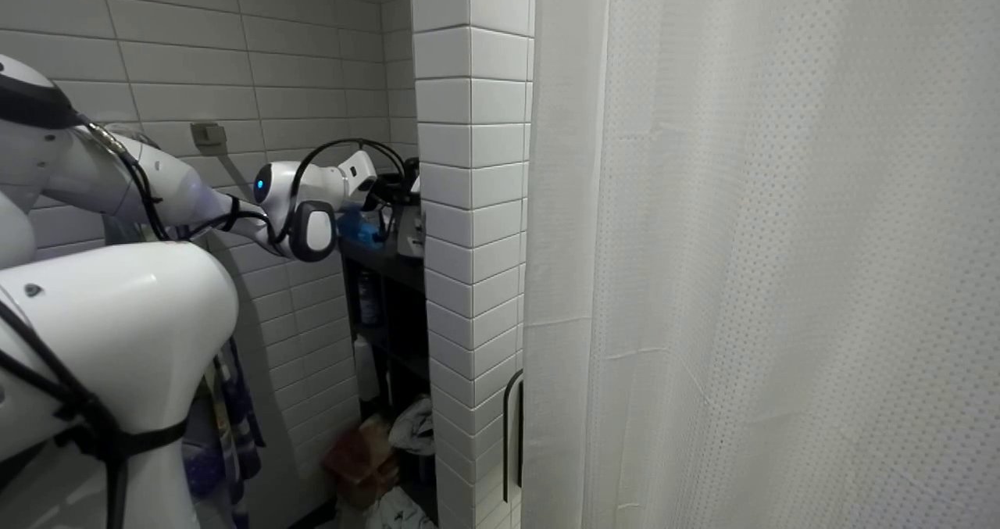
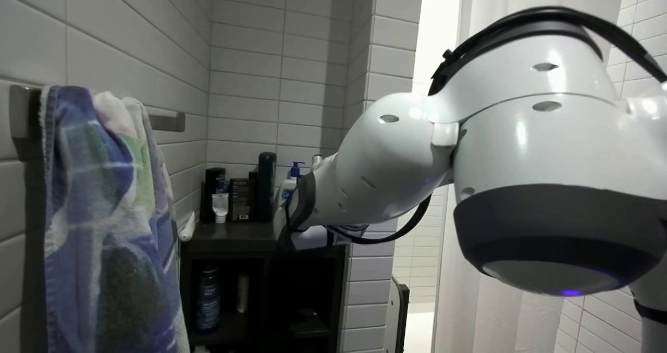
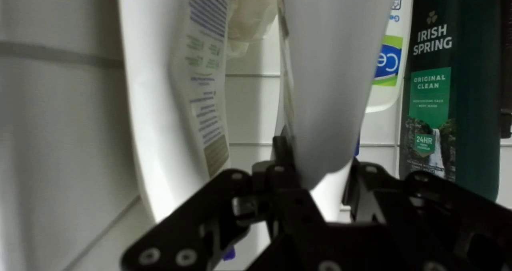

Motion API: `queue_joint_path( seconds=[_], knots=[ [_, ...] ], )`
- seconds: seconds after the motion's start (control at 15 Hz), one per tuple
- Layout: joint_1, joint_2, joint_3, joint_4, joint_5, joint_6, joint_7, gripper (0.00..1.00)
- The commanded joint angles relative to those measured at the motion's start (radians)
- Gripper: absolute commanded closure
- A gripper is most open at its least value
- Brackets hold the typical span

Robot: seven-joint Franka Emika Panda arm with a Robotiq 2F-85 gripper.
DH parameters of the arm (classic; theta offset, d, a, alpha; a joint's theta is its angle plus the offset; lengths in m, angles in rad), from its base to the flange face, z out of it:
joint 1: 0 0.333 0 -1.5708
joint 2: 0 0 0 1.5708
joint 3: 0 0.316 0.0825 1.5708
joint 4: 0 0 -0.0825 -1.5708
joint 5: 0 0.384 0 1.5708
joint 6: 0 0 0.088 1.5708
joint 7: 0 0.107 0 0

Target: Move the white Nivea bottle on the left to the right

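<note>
The white Nivea bottle [image 3: 332, 71] was, so far as we could identify it, the item held by the gripper [image 3: 320, 159] in the wrist view; its brand could not be read. We found the jaws drawn in, with the bottle's narrow end gripped between them.

Working from left to right across that view, we noted pale wall tiles [image 3: 60, 143], then a large white bottle [image 3: 168, 115] bearing printed text, apart from the held one. Next came the held bottle, then a bottle with a blue and green label [image 3: 388, 63], partly hidden behind it, and last a dark green bottle [image 3: 450, 87] lettered "Irish Spring".

In an exterior view we recorded, from the left, a patterned towel [image 2: 109, 212] hung over a wall bar [image 2: 167, 122], then a black shelf unit [image 2: 234, 233] with a white tube [image 2: 220, 205], a dark box [image 2: 241, 199] and the dark green bottle upright on its top. The robot arm [image 2: 385, 160] hid the gripper there.

In an exterior view we observed the gripper above the shelf unit, partly cut off by a tiled pillar [image 1: 470, 240], with a white curtain [image 1: 742, 240] at the right. We could not tell whether the held bottle touched the shelf unit.
</note>
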State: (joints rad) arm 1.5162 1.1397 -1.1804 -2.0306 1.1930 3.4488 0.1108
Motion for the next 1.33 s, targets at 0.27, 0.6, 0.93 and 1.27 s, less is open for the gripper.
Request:
queue_joint_path(
  seconds=[0.27,0.6,0.93,1.27],
  knots=[
    [0.021,0.073,-0.042,-0.011,0.047,0.008,-0.004,0.93],
    [0.023,0.076,-0.039,-0.008,0.047,0.004,-0.001,0.48],
    [0.028,0.082,-0.06,-0.013,0.019,0.006,0.037,0.24],
    [0.036,0.08,-0.074,-0.001,0.019,0.007,0.044,0.0]
  ],
)
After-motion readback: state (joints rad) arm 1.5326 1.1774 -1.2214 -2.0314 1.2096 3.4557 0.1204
